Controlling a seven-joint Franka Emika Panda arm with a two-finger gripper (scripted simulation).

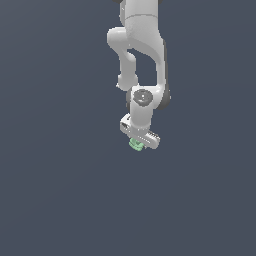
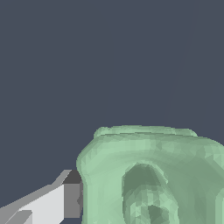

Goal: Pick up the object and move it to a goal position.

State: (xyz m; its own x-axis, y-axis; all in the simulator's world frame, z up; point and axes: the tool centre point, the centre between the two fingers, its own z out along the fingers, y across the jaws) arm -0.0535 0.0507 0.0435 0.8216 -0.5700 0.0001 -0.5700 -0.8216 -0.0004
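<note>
- No brand, label or writing can be read on anything; the arm (image 1: 142, 45) is plain white-grey and the object (image 1: 135, 145) is plain mint green.
- The arm comes down from the top edge of the exterior view, a little to the exterior view's right of the middle, and bends so that the gripper (image 1: 138, 144) points downward.
- The object sits directly under the gripper body, between the fingers, and only a small green part of it shows below the white bar in the exterior view.
- In the wrist view the object (image 2: 153, 175) fills a large part of the picture; it has a stepped upper rim and a round hollow in its face.
- One finger (image 2: 48, 203) shows in the wrist view, and its dark pad touches the side of the object; the other finger is outside the picture.
- The claw looks clenched on the object, grasping it.
- All around the arm there is only a flat dark blue-grey background, with open room on every side; I cannot tell where a floor or table lies, so I cannot say if the object is lifted.
</note>
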